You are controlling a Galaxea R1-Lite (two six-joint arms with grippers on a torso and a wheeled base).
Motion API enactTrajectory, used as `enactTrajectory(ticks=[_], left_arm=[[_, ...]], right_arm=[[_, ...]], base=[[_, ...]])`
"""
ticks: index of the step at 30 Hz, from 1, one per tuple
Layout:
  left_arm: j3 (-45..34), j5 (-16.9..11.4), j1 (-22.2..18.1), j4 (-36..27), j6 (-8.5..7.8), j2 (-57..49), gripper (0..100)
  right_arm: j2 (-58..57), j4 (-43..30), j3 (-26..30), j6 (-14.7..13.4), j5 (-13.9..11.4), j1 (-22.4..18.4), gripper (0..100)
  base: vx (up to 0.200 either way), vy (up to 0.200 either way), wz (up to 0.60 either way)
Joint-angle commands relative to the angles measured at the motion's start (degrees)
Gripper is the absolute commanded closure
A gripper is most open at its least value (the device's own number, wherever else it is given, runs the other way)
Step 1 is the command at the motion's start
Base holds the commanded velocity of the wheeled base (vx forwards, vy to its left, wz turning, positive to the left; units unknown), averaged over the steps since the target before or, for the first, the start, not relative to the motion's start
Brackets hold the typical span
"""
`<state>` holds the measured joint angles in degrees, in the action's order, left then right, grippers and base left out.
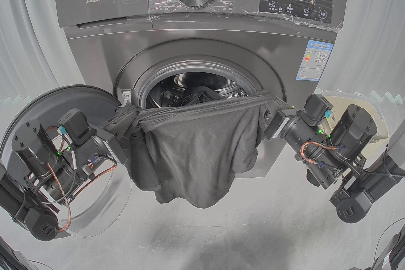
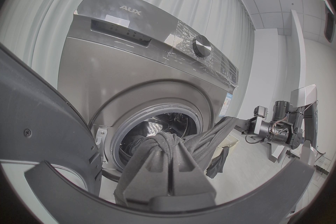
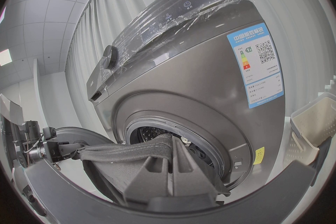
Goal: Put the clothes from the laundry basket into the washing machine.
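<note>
A dark grey garment (image 1: 198, 148) hangs stretched between my two grippers in front of the washing machine (image 1: 105, 51) and its round drum opening (image 1: 198, 87). My left gripper (image 1: 126, 119) is shut on the garment's left end, below and left of the opening, near the door hinge. My right gripper (image 1: 270, 112) is shut on its right end at the opening's right edge. The taut top edge runs across the lower part of the opening, and the rest droops below it. Dark clothing (image 1: 200, 95) lies inside the drum. The left wrist view shows bunched garment (image 2: 164, 140) between the fingers; in the right wrist view the stretched garment (image 3: 140, 149) meets the fingers.
The machine's round door (image 1: 50, 114) stands swung open on the left, behind my left arm. A cream laundry basket (image 1: 371, 114) sits on the floor right of the machine, partly behind my right arm; basket (image 3: 315, 123). Pale floor lies in front; grey curtains hang behind.
</note>
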<state>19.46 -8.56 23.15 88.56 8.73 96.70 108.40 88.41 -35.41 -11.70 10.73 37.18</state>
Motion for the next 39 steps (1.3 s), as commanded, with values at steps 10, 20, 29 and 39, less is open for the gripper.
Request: enactTrajectory(ticks=[10, 20, 29, 39], left_arm=[[1.9, 1.2, 0.4, 0.0, 0.41, -0.2, 100], [3.5, 3.2, 1.9, 0.0, 0.68, 0.1, 100], [4.1, 4.1, 2.0, 0.0, 0.76, 0.3, 100], [4.0, 4.2, 2.0, 0.0, 0.68, 0.4, 100]], right_arm=[[-4.4, -0.1, 2.6, 0.4, 0.0, 0.6, 100], [-5.7, -0.1, 4.8, 0.5, -0.4, 0.3, 100], [-6.1, -0.1, 6.1, 0.5, -0.4, 0.5, 100], [-6.1, -0.1, 6.2, 0.5, -0.4, 0.6, 100]], base=[[0.000, 0.000, 0.00], [0.000, 0.000, 0.00], [0.000, 0.000, 0.00], [0.000, 0.000, 0.00]])
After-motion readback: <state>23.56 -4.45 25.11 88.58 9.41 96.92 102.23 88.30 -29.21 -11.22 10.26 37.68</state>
